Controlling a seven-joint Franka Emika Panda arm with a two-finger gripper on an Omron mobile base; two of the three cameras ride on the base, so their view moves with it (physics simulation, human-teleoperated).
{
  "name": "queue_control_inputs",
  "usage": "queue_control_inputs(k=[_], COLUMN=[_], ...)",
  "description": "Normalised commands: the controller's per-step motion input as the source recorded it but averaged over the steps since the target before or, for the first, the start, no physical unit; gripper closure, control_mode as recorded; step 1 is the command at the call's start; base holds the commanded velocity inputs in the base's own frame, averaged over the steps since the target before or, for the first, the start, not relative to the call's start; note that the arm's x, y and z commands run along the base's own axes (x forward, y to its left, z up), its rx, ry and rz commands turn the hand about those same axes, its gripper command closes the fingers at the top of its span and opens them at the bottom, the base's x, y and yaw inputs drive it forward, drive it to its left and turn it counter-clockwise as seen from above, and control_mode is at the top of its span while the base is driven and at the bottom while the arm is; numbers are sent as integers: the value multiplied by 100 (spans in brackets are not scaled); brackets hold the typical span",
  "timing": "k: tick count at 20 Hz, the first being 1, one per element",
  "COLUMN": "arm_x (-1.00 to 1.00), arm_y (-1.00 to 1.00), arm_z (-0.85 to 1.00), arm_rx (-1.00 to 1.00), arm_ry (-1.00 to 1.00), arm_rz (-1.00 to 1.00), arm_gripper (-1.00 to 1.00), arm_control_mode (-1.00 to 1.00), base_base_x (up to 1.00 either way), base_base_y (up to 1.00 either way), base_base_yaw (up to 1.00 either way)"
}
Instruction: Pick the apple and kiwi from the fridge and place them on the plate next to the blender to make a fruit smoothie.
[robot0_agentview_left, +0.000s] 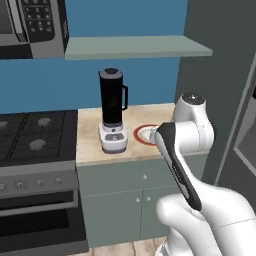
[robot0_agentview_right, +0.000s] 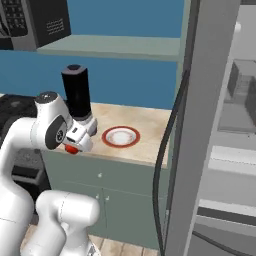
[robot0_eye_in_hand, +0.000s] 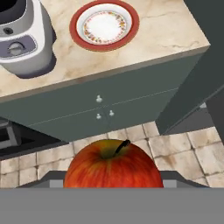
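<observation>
From the left base camera I see the blender (robot0_agentview_left: 113, 111) on the counter (robot0_agentview_left: 90, 145), the plate (robot0_agentview_left: 146, 134) just right of it, half behind my arm. From the right, the gripper (robot0_agentview_right: 73, 148) grasps the apple (robot0_agentview_right: 71, 149) before the blender's base. The hand camera shows the apple short of the counter edge, above the floor.

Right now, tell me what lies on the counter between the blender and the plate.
Nothing: in the hand view, bare marble counter separates the blender base from the plate. The right base view agrees.
</observation>
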Motion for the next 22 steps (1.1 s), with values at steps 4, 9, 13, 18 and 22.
queue_control_inputs(k=[4, 9, 13, 18, 22], arm_x=[0, 0, 0, 89, 99], arm_y=[0, 0, 0, -39, -34], arm_z=[0, 0, 0, -74, -85], arm_rx=[0, 0, 0, 0, 0], arm_ry=[0, 0, 0, 10, 18], arm_rz=[0, 0, 0, 0, 0], arm_gripper=[100, 100, 100, 100, 100], arm_control_mode=[100, 100, 100, -100, -100], base_base_x=[76, 62, 40, 0, 0], base_base_y=[4, 0, -15, 0, 0], base_base_yaw=[-7, -3, -2, 0, 0])
